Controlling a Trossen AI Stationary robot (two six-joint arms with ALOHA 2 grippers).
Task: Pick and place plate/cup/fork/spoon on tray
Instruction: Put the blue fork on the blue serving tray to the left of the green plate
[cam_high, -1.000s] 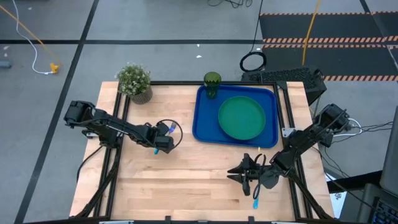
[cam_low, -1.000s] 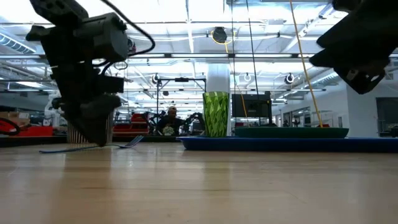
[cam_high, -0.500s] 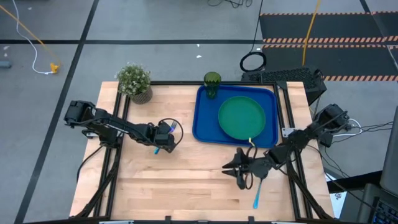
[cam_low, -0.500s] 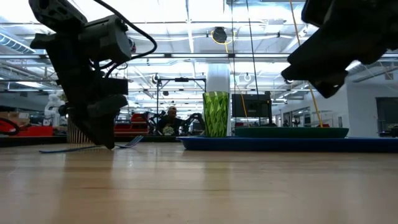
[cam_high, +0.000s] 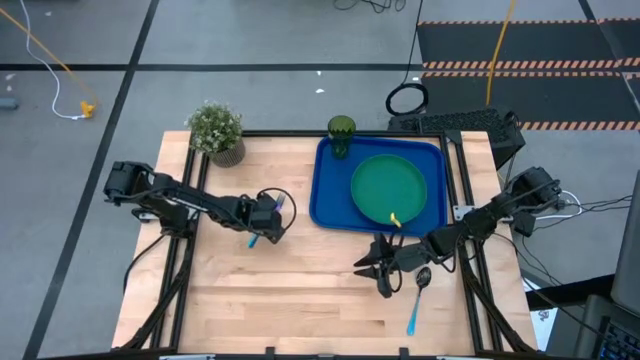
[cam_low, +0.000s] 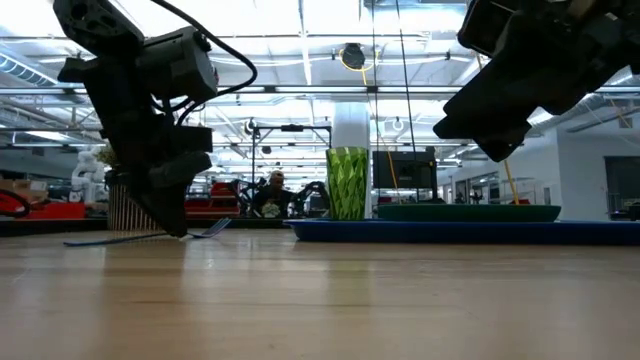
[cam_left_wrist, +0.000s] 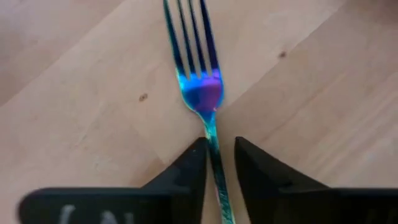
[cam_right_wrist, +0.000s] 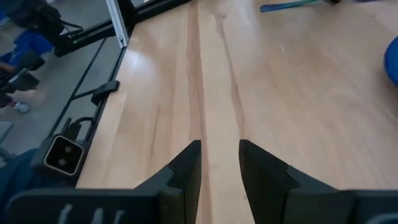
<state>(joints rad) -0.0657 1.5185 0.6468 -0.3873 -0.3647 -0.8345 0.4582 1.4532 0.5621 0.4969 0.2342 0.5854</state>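
From where I stand, half the job looks finished. The plate (cam_high: 389, 187) lies flat inside the blue tray (cam_high: 327, 196), and the cup (cam_high: 341, 132) stands upright at the tray's far corner.

The cutlery is what is left. The fork (cam_left_wrist: 200, 81) lies on the bare worktop (cam_high: 300, 290), well apart from the tray on the left side. The left tool (cam_high: 255, 228) is down over it, its fingers (cam_left_wrist: 189, 165) drawn in close on either side of the thin neck below the tines. I cannot tell whether they actually pinch it yet; the fork looks flat on the wood.

The spoon (cam_high: 418, 296) rests on the worktop near the right front, just beside the right tool (cam_high: 372, 272), which hovers above the wood, jaws slightly parted and holding nothing.
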